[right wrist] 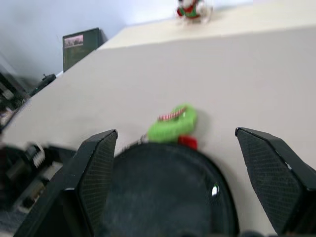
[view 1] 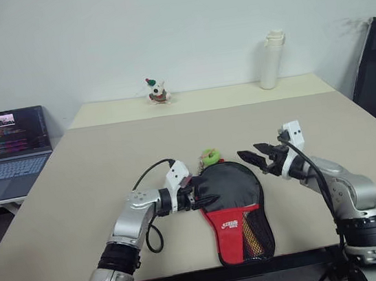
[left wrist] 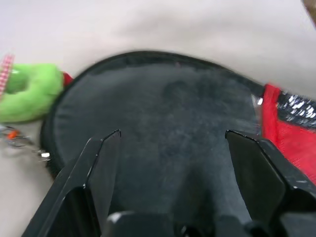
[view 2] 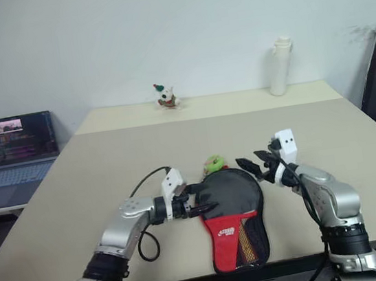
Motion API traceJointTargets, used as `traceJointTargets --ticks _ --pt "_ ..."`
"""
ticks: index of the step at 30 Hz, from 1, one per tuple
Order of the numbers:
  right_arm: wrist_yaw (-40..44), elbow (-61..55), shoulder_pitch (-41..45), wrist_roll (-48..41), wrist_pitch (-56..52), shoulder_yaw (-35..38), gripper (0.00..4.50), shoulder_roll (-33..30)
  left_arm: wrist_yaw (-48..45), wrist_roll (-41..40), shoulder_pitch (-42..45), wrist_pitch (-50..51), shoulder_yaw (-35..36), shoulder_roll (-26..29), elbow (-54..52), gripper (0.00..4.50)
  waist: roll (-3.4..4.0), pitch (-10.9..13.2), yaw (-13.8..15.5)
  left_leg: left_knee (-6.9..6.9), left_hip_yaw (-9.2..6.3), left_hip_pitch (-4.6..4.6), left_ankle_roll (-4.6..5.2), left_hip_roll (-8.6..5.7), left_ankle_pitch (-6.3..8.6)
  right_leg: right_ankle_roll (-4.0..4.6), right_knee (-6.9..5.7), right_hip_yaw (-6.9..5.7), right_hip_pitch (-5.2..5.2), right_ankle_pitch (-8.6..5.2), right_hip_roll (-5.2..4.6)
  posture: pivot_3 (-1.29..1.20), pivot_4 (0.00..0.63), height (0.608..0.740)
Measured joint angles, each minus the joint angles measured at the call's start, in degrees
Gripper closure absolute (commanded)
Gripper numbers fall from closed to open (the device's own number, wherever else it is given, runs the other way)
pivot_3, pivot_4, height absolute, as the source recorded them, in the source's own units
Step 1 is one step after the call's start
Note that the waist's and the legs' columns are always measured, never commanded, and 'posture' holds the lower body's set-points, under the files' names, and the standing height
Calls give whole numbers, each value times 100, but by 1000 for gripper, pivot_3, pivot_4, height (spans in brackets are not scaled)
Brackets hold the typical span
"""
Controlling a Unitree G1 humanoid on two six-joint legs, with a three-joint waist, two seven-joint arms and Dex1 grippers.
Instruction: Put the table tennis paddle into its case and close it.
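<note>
The table point(view 1: 109, 171) bears the case point(view 1: 235, 207) near its front edge, lying flat: round black end toward twelve o'clock, red logo panel and mesh pocket toward six. The paddle itself cannot be made out. At the case's nine o'clock, the left gripper point(view 1: 205, 195) sits with fingers partly open at its rim. At two o'clock, the right gripper point(view 1: 256, 156) hovers above the table, fingers wide, holding nothing. A green charm point(view 1: 210, 156) lies at the case's twelve o'clock.

Beige table point(view 1: 98, 194): black-red case point(view 1: 235, 207) near front edge, green ring toy point(view 1: 210, 156) touching case's far end.
</note>
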State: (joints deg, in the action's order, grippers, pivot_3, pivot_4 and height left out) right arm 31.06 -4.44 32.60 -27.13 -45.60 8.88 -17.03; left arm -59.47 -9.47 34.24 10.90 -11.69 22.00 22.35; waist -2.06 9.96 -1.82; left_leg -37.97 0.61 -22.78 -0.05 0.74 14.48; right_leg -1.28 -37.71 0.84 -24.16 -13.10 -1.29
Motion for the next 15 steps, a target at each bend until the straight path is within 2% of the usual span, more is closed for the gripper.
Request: traceJointTargets --ticks 3,8,12,15 --pt "-1 100 253 7 22 -133 268 12 2 180 66 -250 -114 -101 264 34 0 0 2 0 -2 0 0 1 0 -5 0 -2 1 -3 0 0 150 740" --pt "-20 840 997 231 212 -557 268 207 2 309 166 -500 -168 -209 484 34 2 -2 0 -1 2 6 0 1 0 -7 -2 1 3 -4 0 0 150 740" --pt "-178 2005 1752 530 419 -702 268 482 4 319 150 -620 -185 -210 504 34 3 -2 4 0 1 5 0 1 0 5 -1 0 3 3 -1 0 150 740" --pt "-404 3352 2417 845 805 -741 268 697 5 324 130 -662 -204 -219 497 34 3 -2 1 0 3 6 0 1 0 5 0 0 3 3 -2 0 150 740"
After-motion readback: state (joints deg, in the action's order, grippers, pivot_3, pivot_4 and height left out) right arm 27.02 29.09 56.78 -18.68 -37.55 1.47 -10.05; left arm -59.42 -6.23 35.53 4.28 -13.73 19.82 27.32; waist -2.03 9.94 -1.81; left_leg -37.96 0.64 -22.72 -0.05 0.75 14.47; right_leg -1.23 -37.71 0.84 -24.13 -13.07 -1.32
